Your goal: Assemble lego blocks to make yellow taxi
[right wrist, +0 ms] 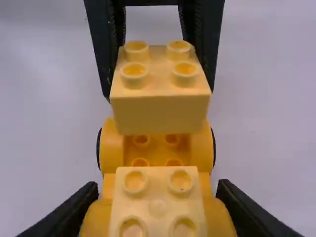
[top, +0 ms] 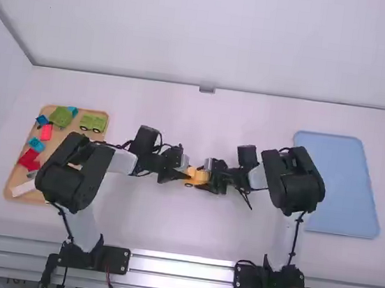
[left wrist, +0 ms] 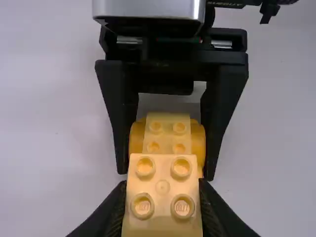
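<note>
tiny pale lettering (left wrist: pixel 226 4) on a black part (left wrist: pixel 240 5), in the left wrist view, cannot be read.

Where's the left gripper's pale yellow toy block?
In the right wrist view, the block is held by the left gripper, just above the orange wheeled base.

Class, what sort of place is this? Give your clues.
Probably a robotics lab workstation: left arm and right arm stand at a white table, with a tray of toy building bricks.

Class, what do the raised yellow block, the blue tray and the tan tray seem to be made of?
Raised yellow block: smooth, hard plastic, judging by its moulded round studs. Blue tray: probably matt plastic, being evenly coloured. Tan tray: perhaps wood, from its colour, but possibly plastic.
</note>
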Tool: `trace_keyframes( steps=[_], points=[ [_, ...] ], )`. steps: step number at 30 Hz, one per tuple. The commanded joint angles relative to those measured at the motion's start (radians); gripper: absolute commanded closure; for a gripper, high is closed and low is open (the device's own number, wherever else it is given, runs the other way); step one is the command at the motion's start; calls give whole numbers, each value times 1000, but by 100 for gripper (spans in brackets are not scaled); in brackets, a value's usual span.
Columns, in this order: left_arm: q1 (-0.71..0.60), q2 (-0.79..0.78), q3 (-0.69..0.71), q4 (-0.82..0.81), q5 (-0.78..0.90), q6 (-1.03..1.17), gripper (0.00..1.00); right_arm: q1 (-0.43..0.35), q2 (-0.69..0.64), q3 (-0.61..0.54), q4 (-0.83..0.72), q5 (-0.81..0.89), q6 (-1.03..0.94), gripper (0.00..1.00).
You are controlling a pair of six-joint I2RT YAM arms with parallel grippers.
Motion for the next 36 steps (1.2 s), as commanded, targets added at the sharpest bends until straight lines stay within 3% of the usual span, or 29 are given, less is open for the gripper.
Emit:
trace_keyframes(
  steps=[1, 14, 36],
  points=[
    [-11, 6, 13, -5, 25, 0, 92, 0, 12, 16, -7, -24, 6, 52],
    [-55, 6, 13, -39, -103, -3, 98, 18, 12, 16, -63, -24, -17, 55],
    [-24, 2, 10, -58, -25, 10, 98, 18, 12, 18, -73, -20, -17, 54]
  ],
)
